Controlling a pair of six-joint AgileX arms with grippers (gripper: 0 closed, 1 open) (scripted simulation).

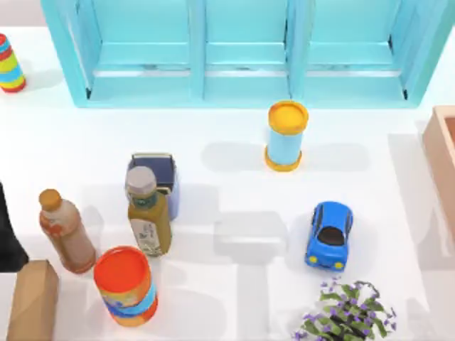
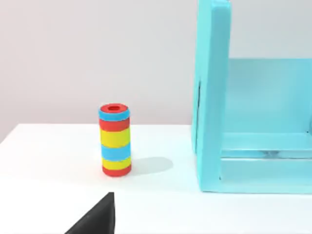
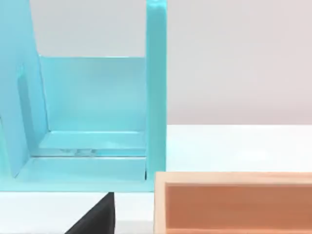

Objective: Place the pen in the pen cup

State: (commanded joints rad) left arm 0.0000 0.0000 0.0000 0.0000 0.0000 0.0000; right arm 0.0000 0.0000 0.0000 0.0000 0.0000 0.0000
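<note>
The pen cup (image 1: 162,172) is a small squarish periwinkle-blue cup with a dark navy inside. It stands left of the table's middle, and an olive bottle (image 1: 148,220) just in front covers part of it. The pen is out of view. My left arm (image 1: 7,238) is a dark shape at the table's left edge, beside a brown bottle. A black part of my left gripper (image 2: 97,219) shows in the left wrist view. A black part of my right gripper (image 3: 97,217) shows in the right wrist view, next to a wooden box.
A turquoise shelf unit (image 1: 242,50) spans the back. Around the cup stand a brown bottle (image 1: 65,231), an orange-lidded can (image 1: 125,284) and a cardboard box (image 1: 32,298). Elsewhere are a light-blue cylinder (image 1: 286,135), a blue toy car (image 1: 330,234), a purple plant (image 1: 345,312), a wooden box (image 1: 441,163) and a striped can (image 1: 10,65).
</note>
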